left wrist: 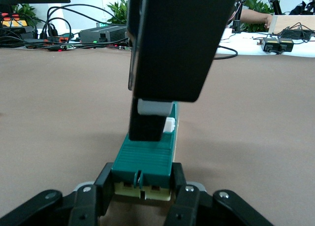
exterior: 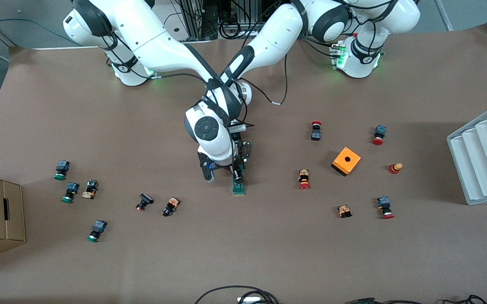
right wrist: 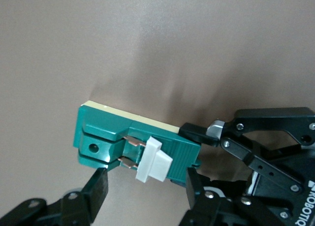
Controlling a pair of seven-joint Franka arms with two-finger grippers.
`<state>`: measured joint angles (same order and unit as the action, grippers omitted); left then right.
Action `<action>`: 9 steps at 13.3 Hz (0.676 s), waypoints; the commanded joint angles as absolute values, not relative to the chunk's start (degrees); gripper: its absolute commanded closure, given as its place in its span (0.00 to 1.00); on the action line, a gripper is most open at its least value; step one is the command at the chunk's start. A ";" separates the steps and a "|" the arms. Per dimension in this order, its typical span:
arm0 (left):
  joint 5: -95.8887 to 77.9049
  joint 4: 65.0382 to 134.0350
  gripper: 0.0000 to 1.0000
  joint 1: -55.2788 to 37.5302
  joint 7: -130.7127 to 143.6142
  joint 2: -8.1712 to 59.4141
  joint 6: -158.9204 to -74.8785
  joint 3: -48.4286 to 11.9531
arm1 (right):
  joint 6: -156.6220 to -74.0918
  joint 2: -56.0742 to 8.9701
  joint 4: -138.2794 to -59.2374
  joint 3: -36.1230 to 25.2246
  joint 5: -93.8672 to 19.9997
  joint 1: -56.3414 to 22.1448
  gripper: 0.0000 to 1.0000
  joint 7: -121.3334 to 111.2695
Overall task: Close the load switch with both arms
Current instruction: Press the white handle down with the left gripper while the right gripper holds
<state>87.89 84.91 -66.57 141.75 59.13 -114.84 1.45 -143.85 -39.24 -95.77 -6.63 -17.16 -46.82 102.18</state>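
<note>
Bracing step: load switch (exterior: 238, 187) flat at mid-table, clamped at one end by left gripper (left wrist: 142, 189).
Right gripper (right wrist: 145, 189) spread wide astride white tab (right wrist: 153, 160), nothing held; next, probably: pressing tab down while brace holds.

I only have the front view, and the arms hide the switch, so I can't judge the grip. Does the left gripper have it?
Observer: Yes. In the left wrist view the left gripper is shut on one end of the switch, a finger on each side.
Operator: And the tab?
Observer: The right wrist view shows the white tab standing off the green body, with two copper pins bare between them.
Operator: Where is the right gripper?
Observer: The right gripper is open over the switch, a finger toward each side of the tab.
</note>
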 commanded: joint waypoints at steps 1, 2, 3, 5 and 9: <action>88.59 83.32 0.49 -66.36 142.12 60.12 -115.31 0.88 | -145.98 -39.29 -96.50 -6.86 -18.72 -47.46 0.28 102.30; 88.59 83.32 0.49 -66.27 142.12 60.12 -115.31 0.88 | -146.07 -39.29 -96.50 -6.86 -18.72 -47.37 0.28 102.30; 88.59 83.32 0.49 -66.36 142.12 60.12 -115.31 0.88 | -146.42 -39.37 -96.50 -6.86 -18.81 -47.46 0.29 102.30; 88.59 83.32 0.49 -66.27 142.12 60.12 -115.31 0.88 | -146.86 -39.81 -96.50 -6.86 -18.72 -47.37 0.33 102.30; 88.59 83.32 0.49 -66.27 142.12 60.12 -115.14 0.79 | -147.22 -39.82 -96.50 -6.86 -18.72 -47.29 0.36 101.87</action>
